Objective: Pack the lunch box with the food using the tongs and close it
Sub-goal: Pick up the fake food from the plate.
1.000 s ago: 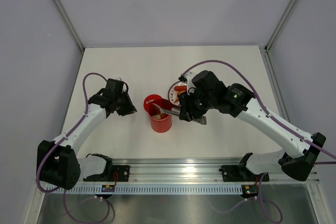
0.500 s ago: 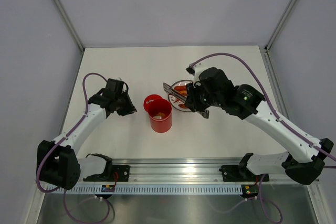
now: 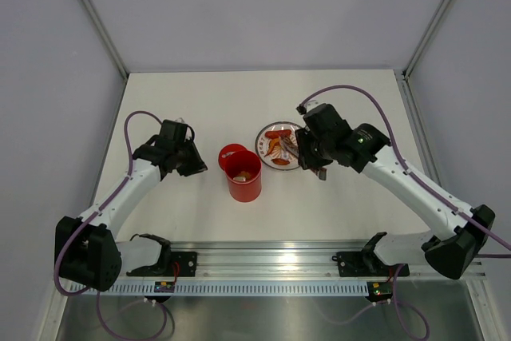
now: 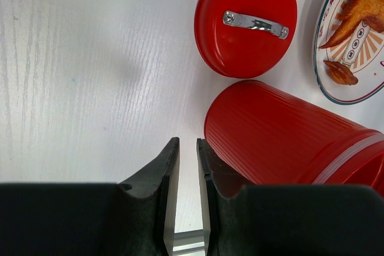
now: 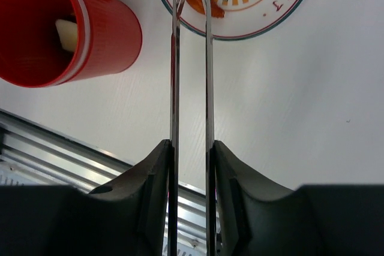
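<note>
Right wrist view: the right end effector (image 5: 191,148) is clamped on the tongs (image 5: 174,76), one finger pressing each arm from outside. The arms run forward nearly parallel over the bare surface (image 5: 288,106). Their tips reach over the middle of the plate (image 5: 259,19), past an orange-brown fried bit (image 5: 213,9) (whether they pinch anything I cannot tell). Left of the tongs stands the open lunch box (image 5: 108,34), with a pale piece (image 5: 68,33) inside.

Left wrist view: the left end effector (image 4: 187,143) holds nothing, its jaws parted by just a narrow slit. Just beyond it is the lunch box, and the lid (image 4: 246,52) lies flat on the surface behind it, handle up. Farther right, the plate carries a fried wing (image 4: 360,15) and the fried bit.
</note>
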### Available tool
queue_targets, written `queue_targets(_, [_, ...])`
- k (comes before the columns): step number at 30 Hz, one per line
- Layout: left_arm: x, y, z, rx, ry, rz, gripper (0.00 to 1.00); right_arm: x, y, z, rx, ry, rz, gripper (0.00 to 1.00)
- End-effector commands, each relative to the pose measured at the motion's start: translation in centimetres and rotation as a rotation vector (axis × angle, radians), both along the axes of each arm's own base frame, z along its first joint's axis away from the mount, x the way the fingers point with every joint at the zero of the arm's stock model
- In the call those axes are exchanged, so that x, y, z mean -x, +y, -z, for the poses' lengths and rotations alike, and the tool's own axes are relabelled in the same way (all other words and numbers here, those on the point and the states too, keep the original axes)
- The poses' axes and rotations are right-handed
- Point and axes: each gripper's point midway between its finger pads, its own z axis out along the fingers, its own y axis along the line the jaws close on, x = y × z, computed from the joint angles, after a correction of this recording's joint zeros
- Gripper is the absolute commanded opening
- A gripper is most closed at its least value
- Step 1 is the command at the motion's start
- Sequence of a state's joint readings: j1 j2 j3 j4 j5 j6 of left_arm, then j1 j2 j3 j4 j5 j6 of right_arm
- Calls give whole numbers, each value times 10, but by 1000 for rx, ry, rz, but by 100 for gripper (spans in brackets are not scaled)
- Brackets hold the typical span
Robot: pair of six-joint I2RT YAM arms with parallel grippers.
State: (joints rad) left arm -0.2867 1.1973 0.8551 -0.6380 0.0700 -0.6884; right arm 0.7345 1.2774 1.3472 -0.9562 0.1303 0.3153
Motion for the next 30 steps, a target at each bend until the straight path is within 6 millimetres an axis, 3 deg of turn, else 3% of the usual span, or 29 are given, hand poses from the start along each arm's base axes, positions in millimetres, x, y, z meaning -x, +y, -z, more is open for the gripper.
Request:
queue_targets(1, [-4, 4, -2, -10, -22, -10, 20, 12, 2, 17, 27, 77, -64, 40])
queue_targets(13, [-8, -1, 0, 9, -18, -5, 20, 6, 10, 55, 102, 171, -73, 40])
queue_targets(25, [-11, -2, 1, 0, -12, 4, 20, -5, 15, 69, 150, 190, -88, 40])
queue_targets(30, [-10, 0, 2, -6, -9, 2, 20, -17, 13, 65, 173, 148, -50, 39])
